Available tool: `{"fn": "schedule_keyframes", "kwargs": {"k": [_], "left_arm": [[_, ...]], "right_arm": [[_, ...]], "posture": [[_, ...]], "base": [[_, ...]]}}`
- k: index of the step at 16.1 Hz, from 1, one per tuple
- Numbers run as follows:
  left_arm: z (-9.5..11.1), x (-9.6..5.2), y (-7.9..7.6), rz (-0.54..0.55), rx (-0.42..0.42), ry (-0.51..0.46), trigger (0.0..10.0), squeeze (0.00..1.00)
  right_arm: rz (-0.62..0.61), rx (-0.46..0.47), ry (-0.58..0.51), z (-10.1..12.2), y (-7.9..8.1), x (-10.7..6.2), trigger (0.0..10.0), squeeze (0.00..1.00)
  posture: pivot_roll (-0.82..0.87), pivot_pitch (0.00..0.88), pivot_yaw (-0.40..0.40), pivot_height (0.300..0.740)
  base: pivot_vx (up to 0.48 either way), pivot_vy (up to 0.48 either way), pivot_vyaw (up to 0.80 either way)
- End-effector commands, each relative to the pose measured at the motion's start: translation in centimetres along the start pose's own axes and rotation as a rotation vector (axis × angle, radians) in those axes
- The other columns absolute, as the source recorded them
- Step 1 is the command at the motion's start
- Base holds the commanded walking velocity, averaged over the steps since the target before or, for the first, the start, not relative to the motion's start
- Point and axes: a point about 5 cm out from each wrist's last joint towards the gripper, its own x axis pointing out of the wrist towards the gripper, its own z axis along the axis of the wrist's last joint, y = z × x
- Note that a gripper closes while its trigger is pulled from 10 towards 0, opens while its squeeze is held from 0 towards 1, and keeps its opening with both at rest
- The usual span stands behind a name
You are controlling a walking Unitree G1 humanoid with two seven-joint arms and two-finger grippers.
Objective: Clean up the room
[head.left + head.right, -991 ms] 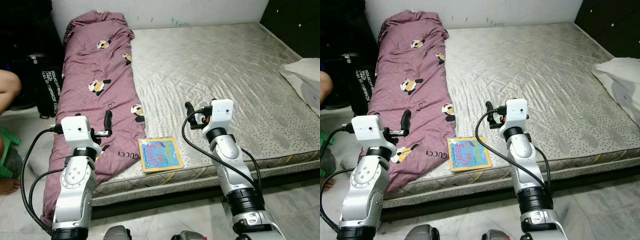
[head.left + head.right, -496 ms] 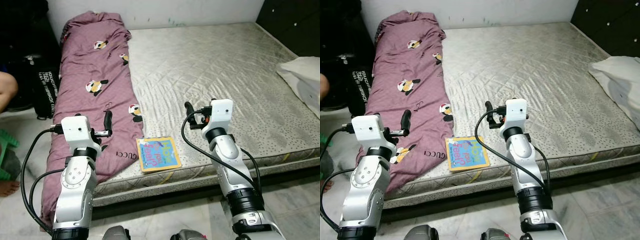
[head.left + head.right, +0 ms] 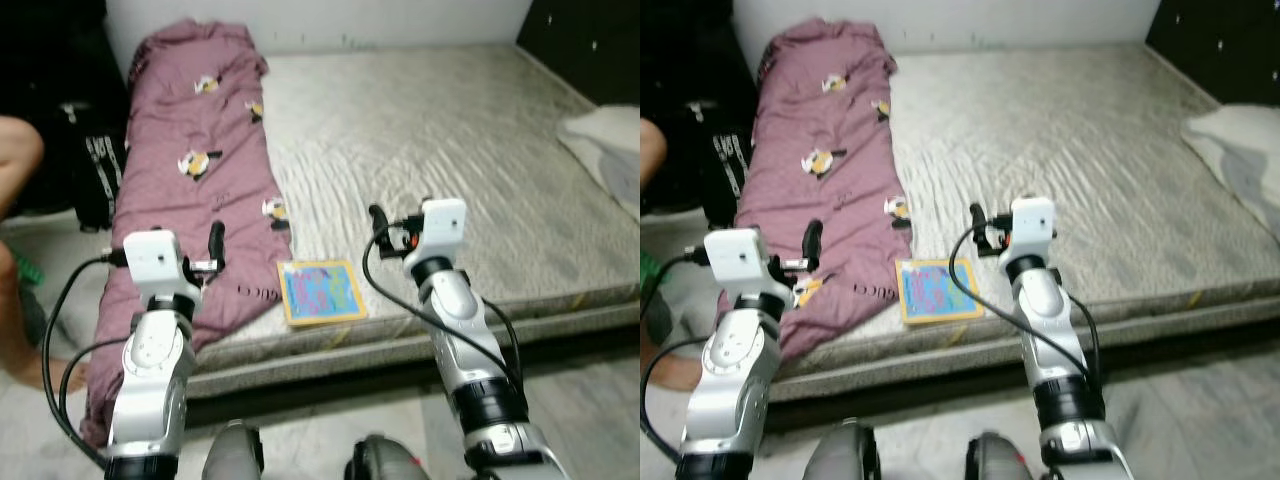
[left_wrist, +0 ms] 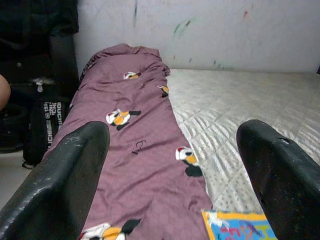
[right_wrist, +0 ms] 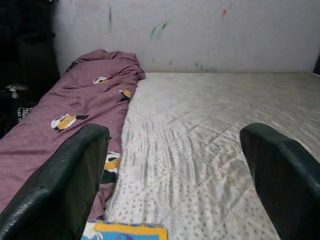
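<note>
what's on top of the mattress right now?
On the mattress: a purple blanket along its left side, hanging over the near edge; a colourful book flat near the front edge; a white pillow at far right. Whatever lies beneath the blanket is covered.

1. A bare mattress point(image 3: 450, 130) lies against a white wall point(image 5: 200, 35).
2. A black bag point(image 3: 95, 175) stands on the floor beside the mattress.
3. A person's knee point(image 3: 20, 165) shows beside the bag.
</note>
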Motion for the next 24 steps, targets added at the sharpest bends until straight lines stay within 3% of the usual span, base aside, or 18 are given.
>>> {"fn": "schedule_keyframes", "kwargs": {"k": [1,10,24], "left_arm": [[0.2,-0.1,-0.1,-0.010,0.011,-0.002,10.0,0.00],[0.3,-1.0,0.6,0.006,0.008,-0.006,10.0,0.00],[0.2,-0.7,-0.3,-0.039,-0.020,0.007,10.0,0.00]], "right_arm": [[-0.018,-0.004,0.001,0.0,-0.5,-0.3,10.0,0.00],[0.029,-0.020,0.039,-0.5,0.2,-0.7,10.0,0.00],[0.064,-0.024,0.044,-0.5,0.1,-1.0,10.0,0.00]], "posture": [[-0.02,0.064,0.007,0.667],[0.00,0.129,-0.029,0.667],[-0.02,0.143,-0.019,0.667]], "base": [[0.000,0.000,0.00],[0.000,0.000,0.00],[0.339,0.000,0.00]]}}
